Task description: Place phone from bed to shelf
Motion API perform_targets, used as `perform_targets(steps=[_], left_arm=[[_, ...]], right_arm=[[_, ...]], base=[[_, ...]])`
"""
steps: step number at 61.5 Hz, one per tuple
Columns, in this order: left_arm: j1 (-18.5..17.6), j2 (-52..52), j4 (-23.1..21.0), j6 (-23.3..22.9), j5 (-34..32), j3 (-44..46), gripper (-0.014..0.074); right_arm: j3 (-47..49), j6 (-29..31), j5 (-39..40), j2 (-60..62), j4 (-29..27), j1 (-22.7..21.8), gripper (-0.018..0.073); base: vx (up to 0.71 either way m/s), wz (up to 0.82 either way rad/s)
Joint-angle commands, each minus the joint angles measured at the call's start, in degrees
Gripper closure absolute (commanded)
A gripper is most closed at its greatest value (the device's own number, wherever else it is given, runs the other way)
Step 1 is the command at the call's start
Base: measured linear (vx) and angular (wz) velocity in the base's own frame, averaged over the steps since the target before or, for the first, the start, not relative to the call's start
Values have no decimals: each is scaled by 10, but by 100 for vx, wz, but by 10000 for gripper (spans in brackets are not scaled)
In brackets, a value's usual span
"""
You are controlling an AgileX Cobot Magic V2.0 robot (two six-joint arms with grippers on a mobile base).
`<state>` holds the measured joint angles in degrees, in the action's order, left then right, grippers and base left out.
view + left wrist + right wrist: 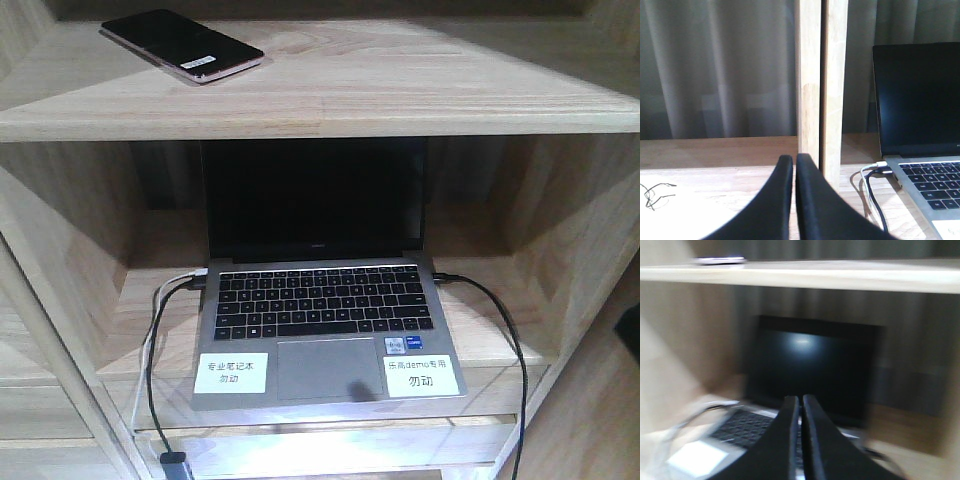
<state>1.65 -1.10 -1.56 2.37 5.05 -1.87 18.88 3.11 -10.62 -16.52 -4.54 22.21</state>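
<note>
Phone (182, 45): thin glossy black slab, pinkish-gold edge, small white sticker, lying flat and angled on upper board of shelf (330, 100), left side. Shelf of thick pale grainy wood, open compartments. In compartment below, grey laptop (325, 300) open, screen dark, two white labels on palm rest, black cables (155, 340) plugged at both sides. Left hand (794, 161): curved black fingers pressed together, holding nothing. Right hand (800, 401): fingers likewise closed, empty, view blurred.
</note>
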Motion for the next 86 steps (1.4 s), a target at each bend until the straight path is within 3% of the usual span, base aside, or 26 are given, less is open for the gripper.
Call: perform_targets(steps=[1, 16, 28, 39, 51, 86], left_arm=[[-2, -4, -6, -5, -41, 14, 595], [-2, -4, -6, -5, -41, 14, 595], [-2, -4, -6, -5, -41, 14, 595], [-2, -4, -6, -5, -41, 14, 595], [-2, -4, -6, -5, -41, 14, 595], [-2, -4, -6, -5, -41, 14, 595]], right_arm=[[16, 6, 31, -4, 8, -42, 564], [-2, 8, 14, 2, 8, -138, 564], [-89, 7, 69, 73, 5, -170, 564], [-158, 8, 71, 142, 6, -182, 564], [-211, 7, 91, 179, -9, -237, 564], [-210, 27, 84, 179, -6, -242, 564]], base=[[0, 0], [0, 0], [0, 0], [0, 0], [0, 0], [0, 0]])
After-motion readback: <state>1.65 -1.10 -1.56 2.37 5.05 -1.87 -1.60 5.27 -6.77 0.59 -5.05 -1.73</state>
